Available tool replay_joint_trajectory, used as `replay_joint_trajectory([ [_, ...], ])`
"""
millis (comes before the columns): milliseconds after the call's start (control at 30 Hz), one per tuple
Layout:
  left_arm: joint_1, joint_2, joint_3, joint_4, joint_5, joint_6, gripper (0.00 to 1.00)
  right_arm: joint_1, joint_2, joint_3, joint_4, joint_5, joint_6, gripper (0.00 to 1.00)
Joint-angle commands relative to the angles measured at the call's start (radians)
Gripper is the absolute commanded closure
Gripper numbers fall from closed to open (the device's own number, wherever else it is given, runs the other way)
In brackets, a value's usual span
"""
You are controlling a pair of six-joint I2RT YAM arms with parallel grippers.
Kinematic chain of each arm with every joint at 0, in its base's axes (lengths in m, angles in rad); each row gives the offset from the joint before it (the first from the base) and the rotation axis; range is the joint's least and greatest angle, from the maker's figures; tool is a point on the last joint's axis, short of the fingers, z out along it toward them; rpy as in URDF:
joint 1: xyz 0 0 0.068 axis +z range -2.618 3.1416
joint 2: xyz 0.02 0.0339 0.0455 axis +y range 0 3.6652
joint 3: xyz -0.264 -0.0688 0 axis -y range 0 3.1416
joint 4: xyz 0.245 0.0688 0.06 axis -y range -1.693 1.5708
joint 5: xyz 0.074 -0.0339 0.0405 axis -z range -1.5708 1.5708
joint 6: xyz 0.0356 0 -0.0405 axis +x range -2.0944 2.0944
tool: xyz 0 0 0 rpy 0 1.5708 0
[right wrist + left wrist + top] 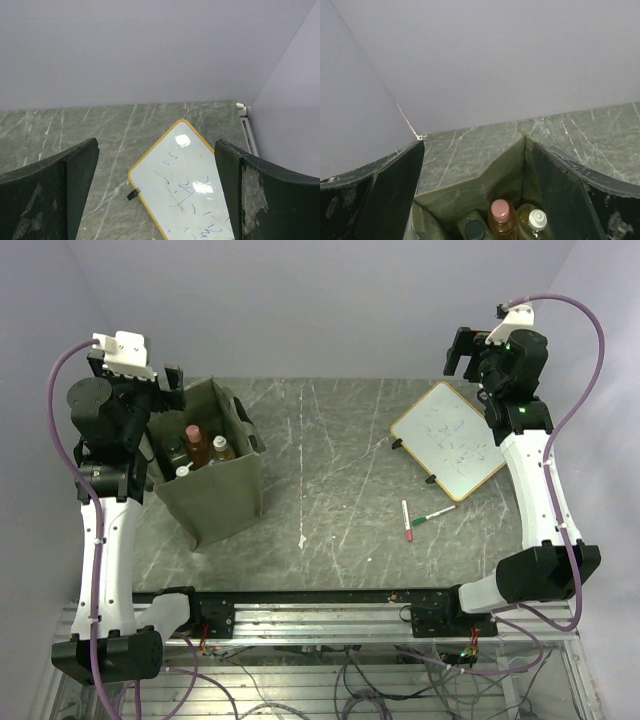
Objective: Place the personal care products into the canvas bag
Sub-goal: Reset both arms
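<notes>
The small plastic bottles (200,448) are standing upright inside the boxy olive-green canvas bag (215,502), just beneath the left claw (172,378), which is being held open and empty. The right claw (462,352), likewise open, is being held well apart.

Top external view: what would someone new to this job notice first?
The olive canvas bag stands upright at the left, with several bottles upright inside it. On the right lies a scribbled whiteboard, with a red marker and a green marker lying close by on the table.
</notes>
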Motion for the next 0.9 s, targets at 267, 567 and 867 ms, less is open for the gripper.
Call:
replay_joint_trajectory([
  [267,0.011,-0.028,-0.024,0.057,-0.084,0.010,0.00,-0.006,-0.209,-0.227,0.215,-0.097,-0.029,0.00],
  [567,0.010,-0.045,-0.049,0.069,-0.075,0.011,0.00,-0.006,-0.173,-0.187,0.139,-0.073,0.012,0.00],
  [867,0.010,-0.062,-0.071,0.081,-0.096,-0.019,0.00,-0.007,-0.138,-0.133,0.079,-0.086,0.005,0.00],
])
